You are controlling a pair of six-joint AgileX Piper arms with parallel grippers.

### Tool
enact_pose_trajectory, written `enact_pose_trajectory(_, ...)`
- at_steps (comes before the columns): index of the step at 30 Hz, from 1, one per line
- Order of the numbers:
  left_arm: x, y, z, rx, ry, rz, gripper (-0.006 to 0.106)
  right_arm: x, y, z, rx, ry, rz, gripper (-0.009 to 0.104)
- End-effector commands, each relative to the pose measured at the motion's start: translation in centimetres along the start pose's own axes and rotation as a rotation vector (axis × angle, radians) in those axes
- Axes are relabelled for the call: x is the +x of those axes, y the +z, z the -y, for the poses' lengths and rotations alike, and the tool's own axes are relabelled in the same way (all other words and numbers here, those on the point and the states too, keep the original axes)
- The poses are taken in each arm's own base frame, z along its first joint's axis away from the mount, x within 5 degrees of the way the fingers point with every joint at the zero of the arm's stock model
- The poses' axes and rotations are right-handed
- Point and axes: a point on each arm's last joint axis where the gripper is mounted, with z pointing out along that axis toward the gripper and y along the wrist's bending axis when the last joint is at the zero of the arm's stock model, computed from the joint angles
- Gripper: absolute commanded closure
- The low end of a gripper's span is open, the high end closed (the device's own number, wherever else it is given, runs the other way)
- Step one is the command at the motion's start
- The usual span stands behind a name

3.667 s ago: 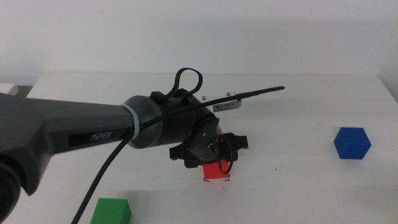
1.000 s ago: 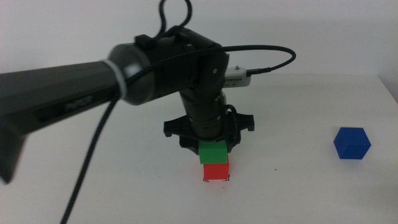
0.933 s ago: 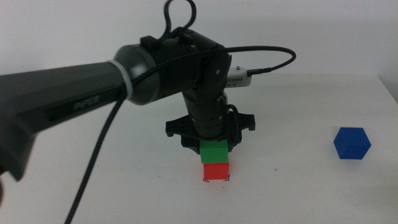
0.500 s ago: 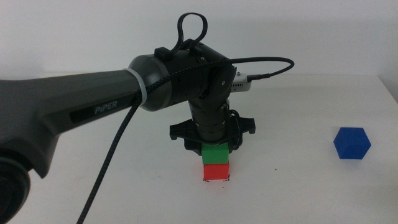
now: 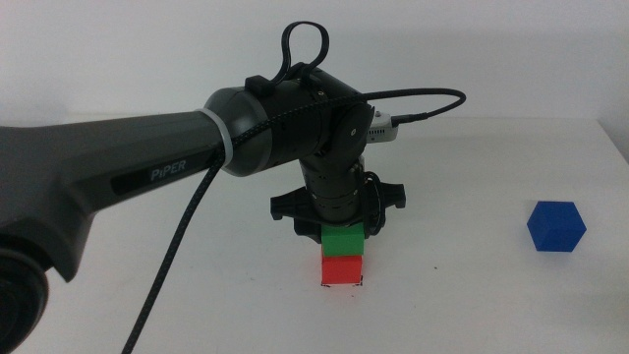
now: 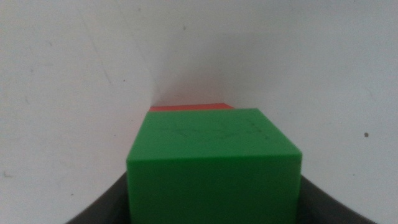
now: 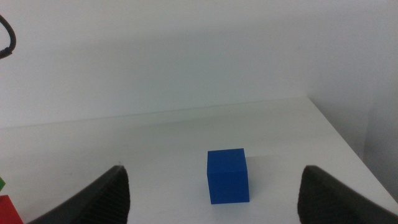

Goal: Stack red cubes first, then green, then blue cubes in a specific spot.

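Observation:
The green cube [image 5: 343, 241] sits squarely on the red cube [image 5: 341, 269] at the middle front of the table. My left gripper [image 5: 340, 228] comes down from above and is shut on the green cube. In the left wrist view the green cube [image 6: 214, 165] fills the space between the jaws, with a strip of the red cube [image 6: 189, 107] showing beyond it. The blue cube [image 5: 555, 227] lies alone at the right of the table. My right gripper [image 7: 216, 186] is open and empty, out of the middle view, facing the blue cube [image 7: 227, 176] from a distance.
The left arm's thick dark body and its black cable [image 5: 167, 280] cross the left half of the middle view. The white table's right edge [image 5: 614, 143] runs just beyond the blue cube. A small marked square outlines the red cube's base.
3.7 s ago the green cube lay at the front left. In the last second the left gripper has settled it onto the red cube, and the arm has shifted slightly.

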Motion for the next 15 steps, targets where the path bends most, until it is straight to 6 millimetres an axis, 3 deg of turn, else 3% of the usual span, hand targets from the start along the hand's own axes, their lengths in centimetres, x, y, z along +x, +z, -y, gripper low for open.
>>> enact_pose_trajectory(1, -0.02, -0.04, 0.17, 0.007, -0.004, 0.011, 0.067, 0.03, -0.01, 0.00, -0.003, -0.015, 0.008, 0.002)
enact_pose_trajectory(5, -0.02, 0.29, 0.29, 0.016, -0.008, 0.010, 0.067, 0.03, -0.01, 0.00, -0.003, -0.015, 0.008, 0.002)
enact_pose_trajectory(9, 0.02, 0.51, 0.29, 0.013, -0.001, 0.003, 0.057, 0.03, -0.01, 0.00, -0.003, -0.015, 0.008, 0.002)
enact_pose_trajectory(10, 0.06, 0.68, 0.26, 0.007, 0.001, -0.003, 0.036, 0.03, -0.01, 0.00, -0.003, -0.015, 0.008, 0.002)
enact_pose_trajectory(15, 0.04, 0.64, 0.32, 0.012, 0.012, -0.002, 0.012, 0.03, -0.01, 0.00, -0.003, -0.015, 0.008, 0.002)
